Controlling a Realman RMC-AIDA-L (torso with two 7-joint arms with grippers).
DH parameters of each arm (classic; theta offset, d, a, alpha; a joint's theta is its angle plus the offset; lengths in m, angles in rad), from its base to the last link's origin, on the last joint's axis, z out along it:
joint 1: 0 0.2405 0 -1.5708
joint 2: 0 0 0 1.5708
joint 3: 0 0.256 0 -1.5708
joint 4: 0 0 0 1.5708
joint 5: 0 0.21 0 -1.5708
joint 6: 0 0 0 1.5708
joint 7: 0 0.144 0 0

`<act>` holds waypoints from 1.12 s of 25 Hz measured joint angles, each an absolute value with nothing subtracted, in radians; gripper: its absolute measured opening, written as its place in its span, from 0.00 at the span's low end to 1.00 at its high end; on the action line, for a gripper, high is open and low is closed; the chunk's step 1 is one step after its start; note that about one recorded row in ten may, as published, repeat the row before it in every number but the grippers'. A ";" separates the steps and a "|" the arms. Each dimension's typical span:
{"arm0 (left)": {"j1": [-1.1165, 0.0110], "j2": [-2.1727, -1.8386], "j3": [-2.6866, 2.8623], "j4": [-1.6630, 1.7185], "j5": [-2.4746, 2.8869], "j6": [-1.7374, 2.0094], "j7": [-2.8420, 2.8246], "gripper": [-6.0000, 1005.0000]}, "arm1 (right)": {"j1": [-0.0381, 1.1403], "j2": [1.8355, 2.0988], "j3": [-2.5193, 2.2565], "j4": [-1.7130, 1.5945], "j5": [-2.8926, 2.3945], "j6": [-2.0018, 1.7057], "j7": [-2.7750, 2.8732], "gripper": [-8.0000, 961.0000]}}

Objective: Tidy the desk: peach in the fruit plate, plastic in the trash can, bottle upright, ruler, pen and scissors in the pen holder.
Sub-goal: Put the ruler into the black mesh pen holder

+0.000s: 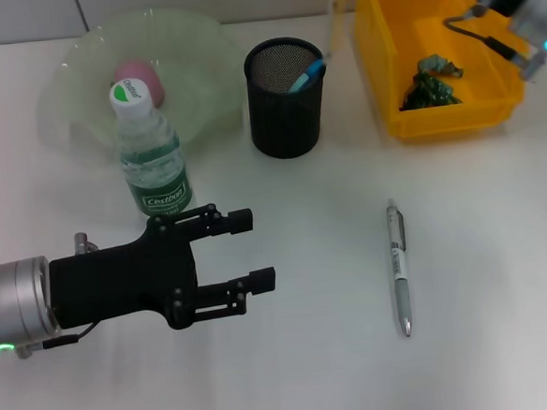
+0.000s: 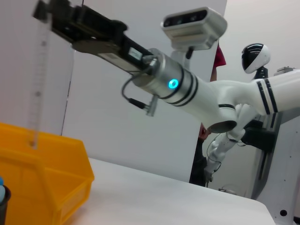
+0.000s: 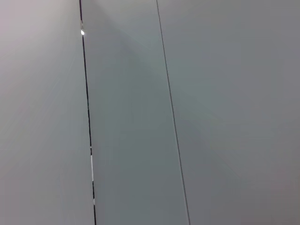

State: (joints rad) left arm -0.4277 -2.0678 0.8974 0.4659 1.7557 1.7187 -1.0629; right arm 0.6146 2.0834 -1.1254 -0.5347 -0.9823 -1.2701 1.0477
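My left gripper (image 1: 255, 249) is open and empty, low over the table in front of the upright green-labelled bottle (image 1: 152, 155). The pink peach (image 1: 140, 79) lies in the pale green plate (image 1: 78, 97). The black mesh pen holder (image 1: 286, 98) has a blue-handled item (image 1: 308, 74) in it. A silver pen (image 1: 399, 267) lies on the table. Green plastic (image 1: 428, 82) lies in the yellow bin (image 1: 376, 57). My right gripper (image 2: 45, 14) is shut on a clear ruler (image 2: 37, 79), which hangs down from it. In the head view the ruler (image 1: 333, 15) hangs between holder and bin.
My right arm (image 1: 522, 0) reaches in at the top right above the bin. The bin also shows in the left wrist view (image 2: 42, 187). The right wrist view shows only grey wall panels.
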 joint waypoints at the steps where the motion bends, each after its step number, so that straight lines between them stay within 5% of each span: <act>1: -0.428 -2.068 0.897 0.466 1.756 1.719 -1.063 0.74 | 0.641 2.084 -1.126 -0.510 -0.981 -1.256 1.038 0.40; 15: -0.423 -2.068 0.897 0.458 1.755 1.722 -1.062 0.74 | 0.837 2.088 -1.230 -0.400 -0.983 -0.970 1.012 0.41; 28: -0.420 -2.068 0.897 0.460 1.755 1.721 -1.061 0.74 | 0.845 2.082 -1.263 -0.397 -0.985 -0.938 1.050 0.43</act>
State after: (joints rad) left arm -0.4202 -2.0677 0.8973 0.4600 1.7549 1.7212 -1.0615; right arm 0.8449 2.0824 -1.2634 -0.3966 -0.9851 -0.9381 1.0497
